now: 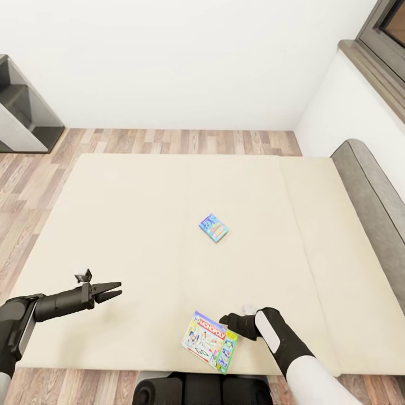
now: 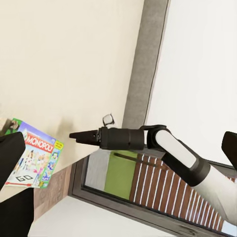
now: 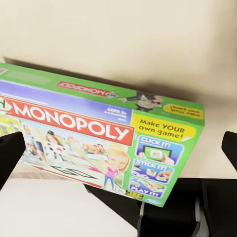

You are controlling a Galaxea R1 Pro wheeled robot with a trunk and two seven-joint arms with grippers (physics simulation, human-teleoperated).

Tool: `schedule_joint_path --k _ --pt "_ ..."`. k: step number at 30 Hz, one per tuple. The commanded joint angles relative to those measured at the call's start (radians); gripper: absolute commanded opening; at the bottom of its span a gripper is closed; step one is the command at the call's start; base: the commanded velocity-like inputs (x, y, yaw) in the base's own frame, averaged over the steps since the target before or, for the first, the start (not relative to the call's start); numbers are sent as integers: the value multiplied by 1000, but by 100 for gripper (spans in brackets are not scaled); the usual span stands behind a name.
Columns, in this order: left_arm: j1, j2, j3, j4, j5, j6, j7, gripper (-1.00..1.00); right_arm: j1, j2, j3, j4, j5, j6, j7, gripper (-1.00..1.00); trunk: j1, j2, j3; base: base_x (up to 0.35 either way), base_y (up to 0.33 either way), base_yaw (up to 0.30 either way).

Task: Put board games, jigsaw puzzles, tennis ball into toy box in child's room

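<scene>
On the beige bed (image 1: 140, 225) lie two board games. A small blue one (image 1: 214, 228) sits near the mattress middle. The large green-edged Monopoly box (image 1: 209, 341) (image 2: 34, 155) (image 3: 98, 143) lies at the bed's front edge, one corner hanging over it. My right gripper (image 1: 228, 322) (image 2: 79, 135) hovers just right of that box, pointing at it, open, its fingers (image 3: 10, 153) spread wide either side of the box without touching. My left gripper (image 1: 115, 291) hangs open over the front left of the mattress, holding nothing. The toy box, table, puzzles and ball are out of view.
A grey headboard (image 1: 371, 185) runs along the bed's right side under a dark-framed window (image 1: 388, 28). A dark grey shelf unit (image 1: 22, 112) stands at the back left on the wood-plank floor (image 1: 34, 180). My base (image 1: 202, 391) is against the bed's front edge.
</scene>
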Motion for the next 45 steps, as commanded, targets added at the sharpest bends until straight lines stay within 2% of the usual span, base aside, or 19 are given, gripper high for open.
schedule_joint_path --k 1,10,19,32,45 --pt "0 0 0 0 0 11 -3 100 -2 0 2 -1 -5 6 -3 100 0 -2 -3 0 0 0" --pt "0 0 0 0 -1 11 -3 100 -4 -4 1 -2 -10 8 -2 100 0 -2 -13 0 0 0" --pt "0 -1 -1 0 -1 11 -3 100 -8 -12 1 -6 -10 11 -4 100 0 -2 -15 0 0 0" --pt "0 -1 0 0 -1 11 -3 100 -43 -12 1 -6 -6 47 -10 100 0 -2 -15 0 0 0" --pt "0 -4 -1 0 -1 11 -3 100 -44 -14 1 1 -2 39 -53 100 0 -2 -28 0 0 0"
